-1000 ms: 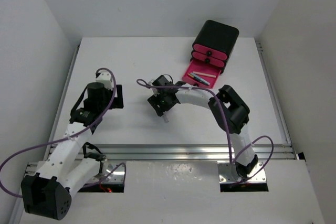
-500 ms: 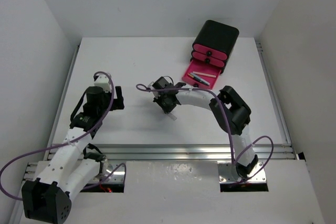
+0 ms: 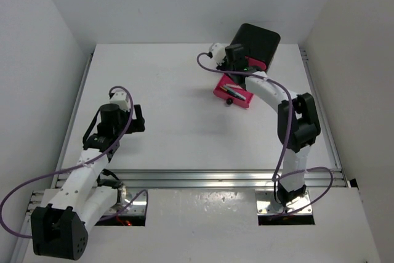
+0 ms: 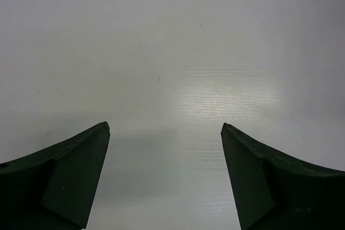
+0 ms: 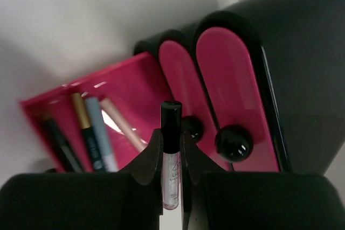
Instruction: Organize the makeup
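The right pincer (image 5: 171, 136) was clamped on a slim clear tube (image 5: 171, 187), which stood upright between the fingers with its black cap poking out past the fingertips. At 10 o'clock from that grip in the wrist view lay the open pink drawer (image 5: 145, 79). It held a black pencil (image 5: 59, 144), a gold-capped dark tube, a pale-blue tube (image 5: 92, 136) and a peach pencil (image 5: 121, 125), side by side and touching or nearly so. At 1 o'clock were two closed pink drawer fronts (image 5: 226, 79) with round black knobs (image 5: 233, 143), set in the black box (image 5: 302, 52). The held tube hung in front of these, apart from the items in the drawer. Seen from above, the right pincer (image 3: 233, 60) was at 12 o'clock from the open drawer (image 3: 217, 90), close to the front of the box (image 3: 255, 44), toward 1 o'clock on the worktop (image 3: 178, 84).

The left pincer (image 4: 164, 127) had its jaws wide apart over bare worktop (image 4: 172, 52), gripping nothing. In the overhead view it (image 3: 136, 118) sat toward 8 o'clock, well apart from the drawer and its contents.
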Robot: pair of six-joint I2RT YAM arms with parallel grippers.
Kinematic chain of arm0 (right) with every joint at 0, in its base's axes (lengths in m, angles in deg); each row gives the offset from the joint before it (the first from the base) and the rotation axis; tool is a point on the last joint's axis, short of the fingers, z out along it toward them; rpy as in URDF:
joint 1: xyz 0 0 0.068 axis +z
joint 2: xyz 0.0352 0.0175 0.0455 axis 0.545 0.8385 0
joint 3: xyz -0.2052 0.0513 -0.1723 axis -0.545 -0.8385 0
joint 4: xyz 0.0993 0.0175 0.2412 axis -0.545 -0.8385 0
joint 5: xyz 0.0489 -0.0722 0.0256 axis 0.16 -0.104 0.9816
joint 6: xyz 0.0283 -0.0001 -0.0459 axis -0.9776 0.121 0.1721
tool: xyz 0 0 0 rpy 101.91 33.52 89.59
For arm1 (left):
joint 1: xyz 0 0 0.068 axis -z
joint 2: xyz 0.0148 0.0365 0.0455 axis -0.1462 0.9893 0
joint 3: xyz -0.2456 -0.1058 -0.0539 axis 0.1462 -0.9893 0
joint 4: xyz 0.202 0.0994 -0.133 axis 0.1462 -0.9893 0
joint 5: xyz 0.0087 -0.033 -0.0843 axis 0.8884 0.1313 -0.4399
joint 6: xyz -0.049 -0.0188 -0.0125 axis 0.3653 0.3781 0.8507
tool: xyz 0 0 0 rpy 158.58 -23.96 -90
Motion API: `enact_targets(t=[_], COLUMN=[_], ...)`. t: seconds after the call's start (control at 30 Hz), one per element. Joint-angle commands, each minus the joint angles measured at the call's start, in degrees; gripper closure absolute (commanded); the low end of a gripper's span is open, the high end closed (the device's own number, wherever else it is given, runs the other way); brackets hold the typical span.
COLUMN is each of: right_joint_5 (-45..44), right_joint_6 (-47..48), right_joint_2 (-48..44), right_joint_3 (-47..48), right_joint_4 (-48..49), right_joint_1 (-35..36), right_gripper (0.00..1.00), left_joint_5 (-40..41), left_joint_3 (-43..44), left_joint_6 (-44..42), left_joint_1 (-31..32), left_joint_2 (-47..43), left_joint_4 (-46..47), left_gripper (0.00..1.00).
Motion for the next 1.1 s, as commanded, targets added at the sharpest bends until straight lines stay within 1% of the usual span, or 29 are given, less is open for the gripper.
enact_targets(t=[0.0,0.03,0.1,0.23,0.33,0.37,0.4,0.43,0.47,0.57,0.67,0.73,0.77,0.83,0.87,0.9,0.93,0.97,1.03,1.07], right_joint_5=[-6.0,-6.8,-8.4,-9.0,-8.7,-8.6,-8.5,-8.5,-8.2,-9.0,-9.6,-10.3,-11.0,-11.5,-11.6,-11.1,-10.0,-8.1,-6.4,-6.0], right_joint_6=[13.2,15.9,17.5,14.2,13.1,12.7,12.3,11.1,10.7,10.0,9.6,7.6,4.9,-2.1,-13.6,-18.3,-23.1,-37.7,-46.0,-57.4], right_joint_2=[5.4,6.8,7.8,9.1,8.7,8.5,8.2,7.9,7.4,6.6,5.1,3.5,2.1,-0.7,-2.7,-4.9,-6.0,-8.9,-10.4,-11.3], right_joint_3=[-3.3,-3.5,-4.0,-4.2,-4.8,-5.0,-5.1,-5.4,-5.4,-5.5,-5.3,-5.3,-5.2,-5.2,-5.6,-6.0,-6.9,-8.8,-12.7,-15.5], right_joint_4=[9.9,13.9,15.8,15.9,15.2,14.8,14.4,14.1,13.6,13.0,13.0,12.8,12.6,9.1,7.8,2.9,1.3,-1.4,-2.6,-2.6], right_joint_1=[0.2,0.2,-0.5,-2.1,-2.1,-2.0,-1.9,-1.7,-1.9,-1.7,-1.6,-1.6,-1.6,-1.3,-1.5,-1.5,-1.7,-1.7,-1.5,-0.5], right_gripper=[1.0,1.0,1.0,1.0,0.93,0.86,0.82,0.76,0.59,0.4,0.37,0.36,0.36,0.36,0.36,0.36,0.38,0.41,0.45,0.45], left_joint_5=[-3.4,-3.4,-4.9,-6.1,-7.3,-7.8,-7.8,-8.5,-8.5,-8.5,-9.0,-9.0,-9.0,-9.0,-9.0,-9.5,-9.5,-9.5,-9.5,-9.5], left_joint_3=[0.4,0.4,1.0,2.4,2.4,2.4,2.4,2.4,2.4,2.4,2.4,2.4,1.8,1.2,0.7,0.7,0.0,0.0,-0.5,-0.5], left_joint_6=[0.6,0.6,0.6,1.1,1.7,1.7,1.7,1.7,1.7,1.7,1.7,1.7,1.7,1.7,1.7,2.3,2.3,2.3,2.3,2.3], left_joint_1=[-1.8,-2.7,-4.3,-6.8,-8.0,-8.0,-8.0,-8.5,-8.5,-8.5,-8.5,-8.5,-8.5,-8.5,-8.5,-8.5,-9.0,-9.1,-9.1,-9.1], left_joint_2=[0.8,1.4,2.2,4.3,4.8,5.4,5.4,5.4,5.4,5.4,4.9,4.9,4.4,4.4,3.8,3.8,3.8,3.3,3.3,3.3], left_joint_4=[2.2,2.2,2.2,2.2,2.2,2.8,2.8,2.8,2.8,3.3,3.3,3.3,3.3,3.3,3.9,4.5,4.5,5.1,5.7,5.7], left_gripper=[0.1,0.1,0.1,0.1,0.1,0.1,0.1,0.1,0.1,0.1,0.1,0.1,0.1,0.1,0.1,0.1,0.1,0.1,0.1,0.1])
